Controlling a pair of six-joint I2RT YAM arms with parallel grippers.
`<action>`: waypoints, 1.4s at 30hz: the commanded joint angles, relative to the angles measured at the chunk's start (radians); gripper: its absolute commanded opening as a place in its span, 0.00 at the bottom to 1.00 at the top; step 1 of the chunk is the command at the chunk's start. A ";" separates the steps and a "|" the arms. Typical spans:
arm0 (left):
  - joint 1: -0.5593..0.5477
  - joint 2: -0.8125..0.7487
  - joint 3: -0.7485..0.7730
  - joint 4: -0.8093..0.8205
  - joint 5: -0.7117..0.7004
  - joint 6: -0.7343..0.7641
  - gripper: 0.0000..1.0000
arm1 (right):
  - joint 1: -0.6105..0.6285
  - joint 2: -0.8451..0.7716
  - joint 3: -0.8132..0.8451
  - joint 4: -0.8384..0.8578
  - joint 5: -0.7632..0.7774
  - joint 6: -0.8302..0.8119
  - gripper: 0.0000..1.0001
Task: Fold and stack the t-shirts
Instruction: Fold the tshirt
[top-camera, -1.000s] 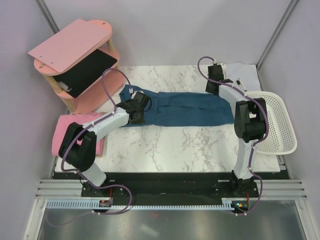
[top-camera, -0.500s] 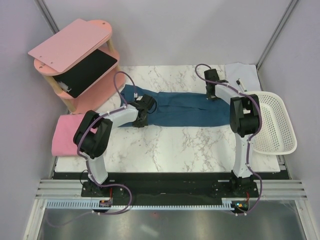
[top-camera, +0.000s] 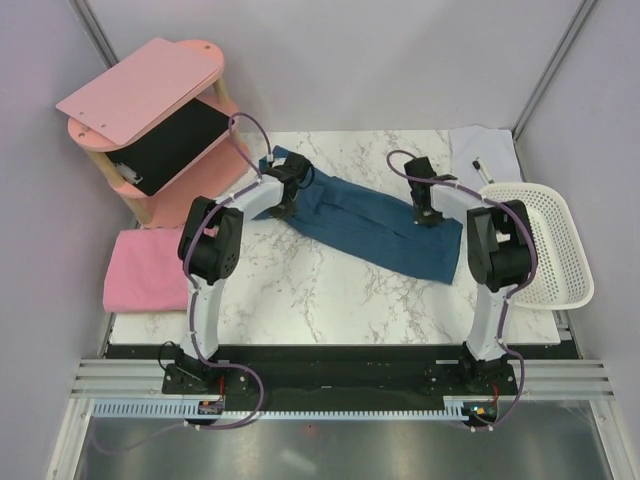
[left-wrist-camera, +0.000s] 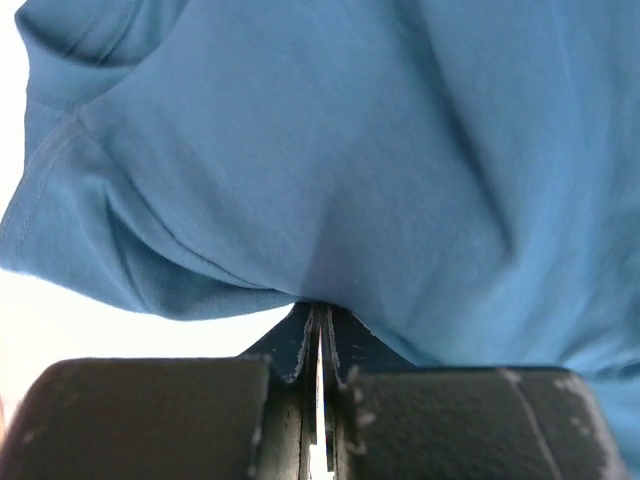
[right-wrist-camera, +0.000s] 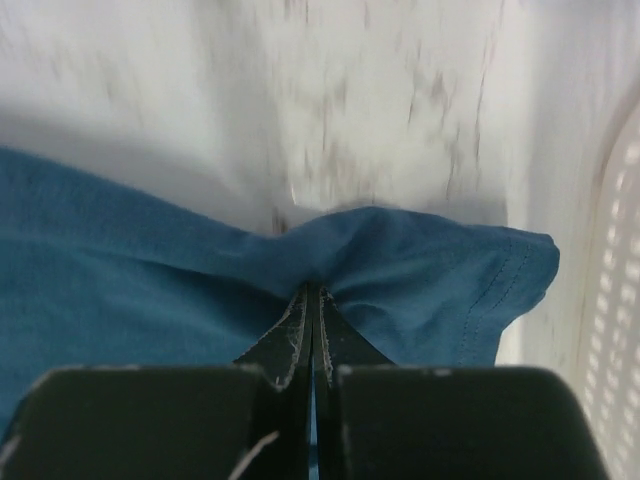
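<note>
Left hand (left-wrist-camera: 318, 312) is clamped shut on a pinch of the blue t-shirt (top-camera: 375, 225). Right hand (right-wrist-camera: 312, 292) is likewise closed on its edge, apparently near the bottom hem; that view is blurred. The shirt stretches diagonally across the bench (top-camera: 320, 290). The pink t-shirt (top-camera: 145, 270) lies at the bench's left edge.

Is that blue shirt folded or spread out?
Half folded: the blue shirt lies as a long narrow strip, slanted across the table, not yet a compact square.
</note>
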 joint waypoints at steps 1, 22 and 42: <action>-0.002 0.161 0.233 -0.083 0.022 0.065 0.02 | 0.050 -0.101 -0.166 -0.146 -0.123 0.039 0.00; -0.101 -0.286 -0.012 -0.026 0.129 0.076 0.02 | 0.240 -0.460 -0.286 -0.128 -0.306 0.087 0.00; -0.628 -0.181 -0.204 0.174 0.367 -0.174 0.02 | -0.084 -0.370 -0.167 0.041 -0.358 0.056 0.00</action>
